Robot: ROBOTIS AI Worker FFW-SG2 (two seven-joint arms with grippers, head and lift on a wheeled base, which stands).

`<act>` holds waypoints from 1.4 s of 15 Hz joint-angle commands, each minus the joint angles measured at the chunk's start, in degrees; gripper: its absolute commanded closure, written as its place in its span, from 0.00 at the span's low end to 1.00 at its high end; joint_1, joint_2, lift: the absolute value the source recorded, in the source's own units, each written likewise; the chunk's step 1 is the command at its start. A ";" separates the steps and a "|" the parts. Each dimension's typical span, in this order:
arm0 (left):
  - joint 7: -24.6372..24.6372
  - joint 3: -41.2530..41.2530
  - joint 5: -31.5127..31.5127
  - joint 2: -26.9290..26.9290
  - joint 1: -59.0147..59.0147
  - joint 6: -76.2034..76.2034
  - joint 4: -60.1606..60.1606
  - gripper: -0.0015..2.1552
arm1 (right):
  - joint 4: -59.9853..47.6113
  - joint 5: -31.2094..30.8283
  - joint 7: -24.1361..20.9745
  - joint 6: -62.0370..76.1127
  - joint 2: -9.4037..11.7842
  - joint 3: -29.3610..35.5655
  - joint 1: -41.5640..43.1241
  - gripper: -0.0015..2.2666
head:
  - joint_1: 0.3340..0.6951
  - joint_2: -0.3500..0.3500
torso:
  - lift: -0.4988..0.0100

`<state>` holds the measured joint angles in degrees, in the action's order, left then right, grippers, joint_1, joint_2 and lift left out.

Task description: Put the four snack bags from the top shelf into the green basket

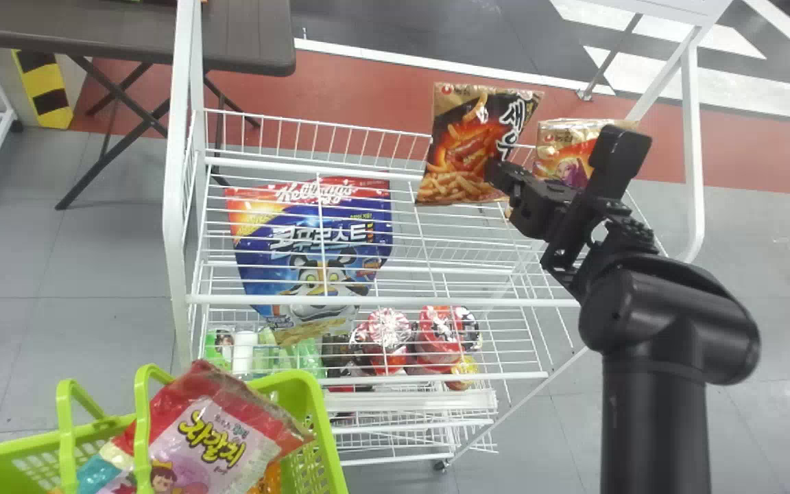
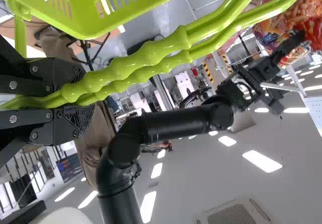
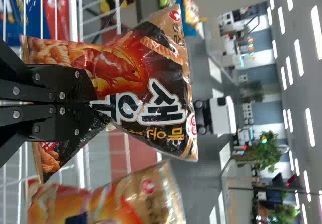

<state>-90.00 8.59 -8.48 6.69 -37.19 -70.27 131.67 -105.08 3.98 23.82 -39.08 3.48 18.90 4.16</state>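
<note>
Shrimp snack bag (image 1: 460, 158) is hanging approx. upright over the R part of the white wire rack (image 1: 381, 300), its printed front facing the head cam. R gripper (image 1: 498, 173) is clenching it at one side, fingers closed on the film & the bag creasing there. 2nd snack bag (image 1: 563, 154) is standing just R of it, nr the rack's R end, partly behind the R arm.

L gripper (image 2: 83, 100) is grasping the green handles (image 2: 151, 55), both running btwn its fingers, & is holding the green basket (image 1: 316, 412) at the rack's L front. Inside the basket, a red-&-pink snack bag (image 1: 213, 439) is leaning at a tilt, its top end poking above the rim, w/ an orange pkg (image 1: 269, 478) peeking out beneath.

Big blue-&-red bag (image 1: 313, 240) is lying behind the wires, L of the held one. Red round pkgs (image 1: 388, 329) are sitting lower down, nr a white bottle (image 1: 244, 350). Dark table (image 1: 251, 34) is standing beyond the rack's L side.
</note>
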 commanded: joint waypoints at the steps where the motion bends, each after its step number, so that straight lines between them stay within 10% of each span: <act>1: -0.57 -0.33 0.04 -0.10 0.19 0.00 0.08 1.00 | -12.95 5.25 0.17 -8.35 -0.23 -1.93 -6.45 0.99 | 1.00 0.00 | 0.98; 11: -0.57 -1.12 0.22 -0.18 1.33 -1.06 0.25 1.00 | -42.66 15.01 3.16 -50.53 0.13 -13.62 -27.19 0.99 | 1.00 0.27 | 0.98; 21: -0.57 -1.56 0.48 -0.10 1.24 -1.23 0.34 1.00 | -44.07 14.57 1.93 -51.00 0.21 -23.03 -26.22 0.99 | 1.00 0.61 | 0.98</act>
<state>-90.00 7.03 -8.08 6.59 -35.94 -71.51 132.14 -149.14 19.09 25.73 -89.62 3.55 -3.52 -22.13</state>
